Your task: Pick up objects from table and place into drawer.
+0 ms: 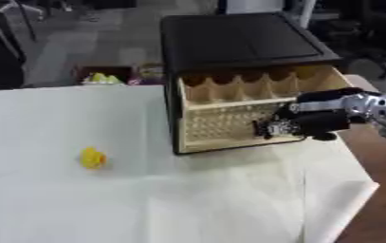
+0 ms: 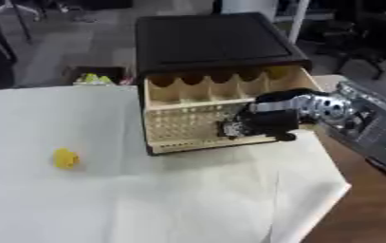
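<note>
A white cloth (image 1: pixel 146 199) covers the table, with dark floor and chair legs behind it. Near the centre stands a black cabinet (image 1: pixel 237 40) whose pale drawer (image 1: pixel 229 121) is pulled open. The right hand (image 2: pixel 271 121) lies against the drawer's front, fingers curled there, though whether they grip anything I cannot tell. A small yellow toy (image 1: pixel 93 158) sits well apart at the near left, so the picking seems not yet begun. The right eye view shows more of the forearm; the left hand appears in neither.
</note>
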Tool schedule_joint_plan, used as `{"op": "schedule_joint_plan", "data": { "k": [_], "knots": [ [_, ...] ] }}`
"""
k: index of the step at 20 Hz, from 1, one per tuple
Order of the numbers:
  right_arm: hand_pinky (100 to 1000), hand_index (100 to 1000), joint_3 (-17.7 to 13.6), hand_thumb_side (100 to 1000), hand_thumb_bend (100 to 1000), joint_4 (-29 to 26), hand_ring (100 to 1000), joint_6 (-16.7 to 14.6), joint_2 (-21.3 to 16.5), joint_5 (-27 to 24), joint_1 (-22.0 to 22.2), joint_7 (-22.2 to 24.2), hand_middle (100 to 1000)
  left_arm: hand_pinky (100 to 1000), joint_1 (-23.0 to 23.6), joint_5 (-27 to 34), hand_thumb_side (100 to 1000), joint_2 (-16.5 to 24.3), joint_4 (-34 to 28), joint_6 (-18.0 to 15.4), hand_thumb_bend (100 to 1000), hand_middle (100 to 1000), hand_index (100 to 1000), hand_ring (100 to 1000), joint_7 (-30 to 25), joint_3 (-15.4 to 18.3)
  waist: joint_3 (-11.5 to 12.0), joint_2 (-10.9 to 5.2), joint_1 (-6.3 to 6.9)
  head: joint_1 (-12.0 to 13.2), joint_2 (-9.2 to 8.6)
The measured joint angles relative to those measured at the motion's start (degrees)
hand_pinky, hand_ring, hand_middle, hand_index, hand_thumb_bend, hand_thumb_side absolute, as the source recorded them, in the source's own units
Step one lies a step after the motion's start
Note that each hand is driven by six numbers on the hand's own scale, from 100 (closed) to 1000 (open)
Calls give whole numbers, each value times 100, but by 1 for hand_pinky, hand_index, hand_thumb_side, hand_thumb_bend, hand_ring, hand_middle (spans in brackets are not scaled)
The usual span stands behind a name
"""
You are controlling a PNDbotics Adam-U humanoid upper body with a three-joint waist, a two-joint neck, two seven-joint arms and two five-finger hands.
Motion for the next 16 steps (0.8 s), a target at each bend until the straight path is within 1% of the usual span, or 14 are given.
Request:
{"op": "schedule_joint_plan", "data": {
  "k": [6, 16],
  "knots": [
    [100, 758, 0, 1000, 149, -91, 100, 69, 0, -69, 36, -69, 100, 784, -1, 0, 1000, 0, 0, -2, 100, 870, 911, 895, -2, 0, -30, -1, -9, -81, 3],
    [100, 744, -40, 1000, 161, -165, 100, 83, -11, -150, 135, -83, 100, 784, -4, 0, 1000, 0, 0, -3, 100, 870, 911, 896, -3, 0, -43, -20, -21, -136, 3]
  ]
}}
